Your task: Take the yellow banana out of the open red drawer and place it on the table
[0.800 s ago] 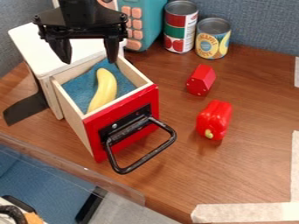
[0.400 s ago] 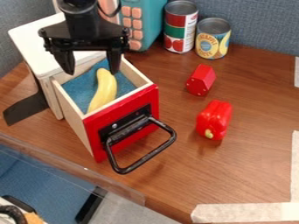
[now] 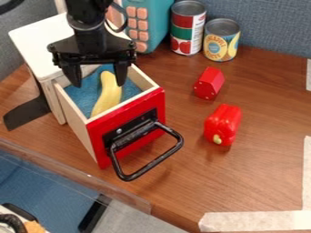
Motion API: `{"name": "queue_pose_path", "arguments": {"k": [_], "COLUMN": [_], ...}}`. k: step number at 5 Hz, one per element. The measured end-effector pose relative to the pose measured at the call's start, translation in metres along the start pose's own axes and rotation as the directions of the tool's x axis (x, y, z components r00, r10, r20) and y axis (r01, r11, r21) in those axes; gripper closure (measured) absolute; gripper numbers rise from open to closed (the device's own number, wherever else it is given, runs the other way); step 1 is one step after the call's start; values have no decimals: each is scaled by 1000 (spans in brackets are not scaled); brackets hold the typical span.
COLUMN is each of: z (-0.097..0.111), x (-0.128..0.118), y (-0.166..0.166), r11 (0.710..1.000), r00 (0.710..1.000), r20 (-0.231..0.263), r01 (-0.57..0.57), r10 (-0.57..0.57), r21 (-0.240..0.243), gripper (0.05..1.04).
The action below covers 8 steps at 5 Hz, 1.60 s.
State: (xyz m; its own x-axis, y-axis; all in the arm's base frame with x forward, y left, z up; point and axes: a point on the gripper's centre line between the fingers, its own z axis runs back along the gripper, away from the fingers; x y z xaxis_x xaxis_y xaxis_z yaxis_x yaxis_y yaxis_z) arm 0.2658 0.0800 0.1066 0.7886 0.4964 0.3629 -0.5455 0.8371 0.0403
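Smooth yellow curved banana (image 3: 108, 95): lies lengthwise on the blue lining (image 3: 82, 93) of the drawer, lower end near the front panel. Light wooden box-shaped drawer (image 3: 74, 109) with red front panel (image 3: 96, 136) and black loop handle (image 3: 153, 161): pulled open, top uncovered, handle projecting outward and downward from the front

A toy bell pepper (image 3: 223, 124) is lying at three o'clock, a red block (image 3: 209, 83) at two; a short can (image 3: 221, 40) is standing at one beside a taller can (image 3: 188, 28), a teal toy (image 3: 157, 20) at twelve.
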Motion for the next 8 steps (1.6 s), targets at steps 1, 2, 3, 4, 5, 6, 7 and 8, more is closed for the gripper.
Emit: {"name": "queue_pose_path", "arguments": {"k": [1,2,3,4,5,6,7,8], "z": [-11,-18,-23,-28,-38,-46,-60,-53], "x": [1,2,1,2,1,4,0,0], "y": [0,0,4,7,6,7,8,7], "r11": [1000,999,994,985,982,983,976,969], "r00": [1000,999,997,993,992,990,981,975], "r20": [4,10,3,1,-5,-4,-43,-47], "r01": [-16,-39,-83,-119,-128,-139,-193,-219], "r10": [16,39,83,120,128,139,190,215], "r21": [0,-14,-74,-127,-136,-119,-96,-111], "gripper": [83,83,83,83,83,116,369,530]}}
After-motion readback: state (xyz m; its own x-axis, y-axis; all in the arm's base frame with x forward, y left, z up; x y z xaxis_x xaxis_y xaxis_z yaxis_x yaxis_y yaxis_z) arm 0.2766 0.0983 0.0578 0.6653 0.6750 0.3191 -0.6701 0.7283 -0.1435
